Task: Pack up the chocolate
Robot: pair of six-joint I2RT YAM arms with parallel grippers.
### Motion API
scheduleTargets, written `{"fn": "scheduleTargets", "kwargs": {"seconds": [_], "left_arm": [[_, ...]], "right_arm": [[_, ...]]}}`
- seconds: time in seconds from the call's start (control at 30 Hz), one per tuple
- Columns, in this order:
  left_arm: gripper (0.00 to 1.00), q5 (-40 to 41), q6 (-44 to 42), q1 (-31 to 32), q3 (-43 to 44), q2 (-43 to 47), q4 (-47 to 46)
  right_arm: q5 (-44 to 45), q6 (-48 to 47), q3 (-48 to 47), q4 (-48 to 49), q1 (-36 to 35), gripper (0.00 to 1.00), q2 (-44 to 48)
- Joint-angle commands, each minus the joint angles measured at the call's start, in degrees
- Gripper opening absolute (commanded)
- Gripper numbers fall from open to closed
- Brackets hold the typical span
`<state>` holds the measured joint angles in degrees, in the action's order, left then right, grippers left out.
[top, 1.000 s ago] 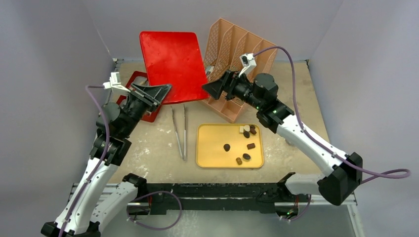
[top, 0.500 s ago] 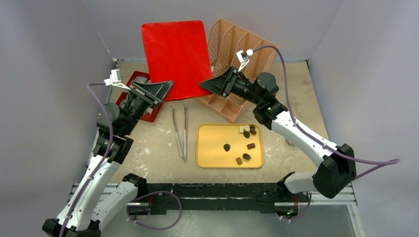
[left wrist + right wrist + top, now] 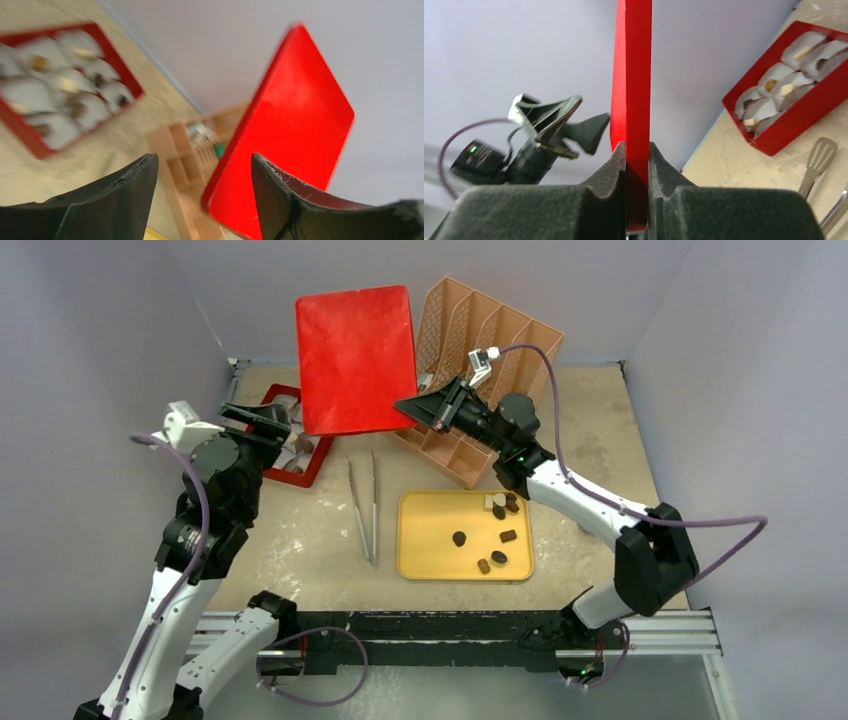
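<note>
**Lid changes hands: the right arm has it now**

And there's the handover! The left pincer [image 3: 255,420] has just sprung apart and swung back toward 9 o'clock. Its own wrist view shows the black fingers [image 3: 115,200] standing wide with nothing between them, and the red lid [image 3: 356,360] hangs clear beyond. The right pincer [image 3: 412,410], gaping a second ago, is now clenched on the lid's lower corner. Its wrist view shows both pads [image 3: 609,170] pressed flat against the thin red edge. The lid still stands close to upright at 12 o'clock, beside the file rack [image 3: 500,340] at 1 o'clock.

What does that buy us? The red box [image 3: 296,478] at 10 o'clock lies uncovered. Its white paper cups [image 3: 809,45] are on show, a few apparently filled already. The loose chocolate [image 3: 459,538] sits on the yellow tray [image 3: 425,560] at 5 o'clock, well apart from the box. The tongs [image 3: 362,505] lie on the surface between box and tray.

My read: the lid needs parking somewhere out of the way, and the freed left arm is well placed to go for the tongs. One worry is that a grip on a single corner of so broad a lid could let it twist.
</note>
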<state>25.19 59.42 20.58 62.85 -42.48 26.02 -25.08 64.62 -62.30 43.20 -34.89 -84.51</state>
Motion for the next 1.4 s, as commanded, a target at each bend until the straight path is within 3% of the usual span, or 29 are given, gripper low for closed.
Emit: {"fn": "scheduleTargets", "kwargs": {"seconds": [0.0,0.17,0.43,0.73,1.03,1.37], "left_arm": [[0.70,26.62,-4.32,-0.28,5.23,0.03,10.54],[0.74,29.21,-12.46,-0.28,16.26,-5.70,13.54],[0.75,24.85,-23.52,-0.28,33.31,-12.58,20.64],[0.75,22.13,-26.17,-0.28,37.67,-8.54,26.02],[0.75,22.76,-26.90,-0.28,36.38,-4.69,26.52],[0.75,22.08,-26.72,-0.28,35.39,-4.89,26.98]], "right_arm": [[10.16,2.46,-2.73,8.26,-0.14,0.00,-3.22],[21.82,4.10,-8.12,3.86,-3.51,0.00,-11.12],[36.32,7.83,-23.03,-0.99,-11.52,0.00,-26.42],[43.52,9.82,-48.17,-13.10,-18.46,0.00,-46.61],[48.26,14.99,-71.75,-26.65,-22.23,0.00,-63.10],[51.32,16.11,-74.59,-30.29,-23.44,0.00,-67.04]]}}
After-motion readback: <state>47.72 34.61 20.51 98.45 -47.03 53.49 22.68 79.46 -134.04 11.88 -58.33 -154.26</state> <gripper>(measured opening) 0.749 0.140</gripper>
